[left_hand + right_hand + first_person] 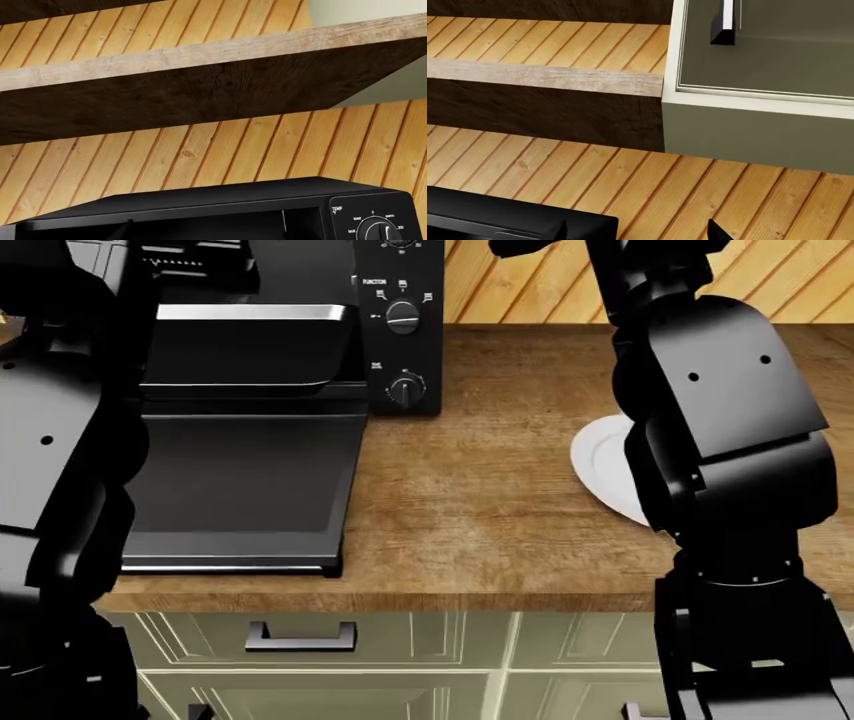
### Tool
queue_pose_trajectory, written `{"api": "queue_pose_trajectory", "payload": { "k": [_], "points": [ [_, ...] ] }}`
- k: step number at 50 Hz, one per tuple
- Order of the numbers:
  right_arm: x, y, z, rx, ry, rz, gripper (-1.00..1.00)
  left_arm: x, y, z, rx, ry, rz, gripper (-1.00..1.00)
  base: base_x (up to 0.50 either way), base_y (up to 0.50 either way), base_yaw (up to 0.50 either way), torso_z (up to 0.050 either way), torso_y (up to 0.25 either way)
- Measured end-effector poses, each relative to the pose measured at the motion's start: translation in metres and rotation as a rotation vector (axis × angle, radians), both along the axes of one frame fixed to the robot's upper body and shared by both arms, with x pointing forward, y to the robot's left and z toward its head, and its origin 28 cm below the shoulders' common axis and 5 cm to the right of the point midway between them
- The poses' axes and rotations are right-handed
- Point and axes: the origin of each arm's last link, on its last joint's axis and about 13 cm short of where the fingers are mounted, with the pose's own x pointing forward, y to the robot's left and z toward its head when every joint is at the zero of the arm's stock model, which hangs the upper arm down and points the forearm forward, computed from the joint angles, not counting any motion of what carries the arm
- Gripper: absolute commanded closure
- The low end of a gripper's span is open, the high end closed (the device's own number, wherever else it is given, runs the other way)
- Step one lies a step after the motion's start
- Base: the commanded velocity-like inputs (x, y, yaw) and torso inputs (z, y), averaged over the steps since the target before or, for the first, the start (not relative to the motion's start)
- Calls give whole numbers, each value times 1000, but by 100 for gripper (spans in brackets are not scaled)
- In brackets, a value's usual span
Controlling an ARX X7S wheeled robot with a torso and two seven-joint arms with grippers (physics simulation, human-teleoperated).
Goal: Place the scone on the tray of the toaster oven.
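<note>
The toaster oven stands at the back left of the counter with its door folded down flat. The black tray is pulled out above the door. I cannot see the scone in any view. Both arms are raised, and their hands leave the head view's top edge. In the left wrist view only the tips of my left gripper show, spread apart in front of the toaster oven. My right gripper is open and empty, facing the wood-panel wall beside a corner of the oven.
A white plate lies on the wooden counter at the right, partly behind my right arm. Thick wooden shelves and a pale green wall cabinet hang above the oven. Drawers run below the counter's front edge.
</note>
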Motion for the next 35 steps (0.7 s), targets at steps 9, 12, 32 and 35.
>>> {"api": "queue_pose_trajectory", "payload": {
  "k": [9, 12, 32, 35],
  "points": [
    [0, 0, -1, 1, 4, 1, -100, -2, 0, -1, -3, -1, -2, -100, 131, 0, 0, 0, 0],
    [0, 0, -1, 3, 7, 0, -100, -2, 0, -1, -3, -1, -4, -100, 0, 0, 0, 0, 0],
    [0, 3, -2, 7, 11, 15, -100, -5, 1, -1, -6, 1, -10, -100, 0, -87, 0, 0, 0],
    [0, 3, -2, 8, 11, 18, -100, -5, 1, -1, -6, 1, -11, -100, 0, -189, 0, 0, 0]
  ]
}}
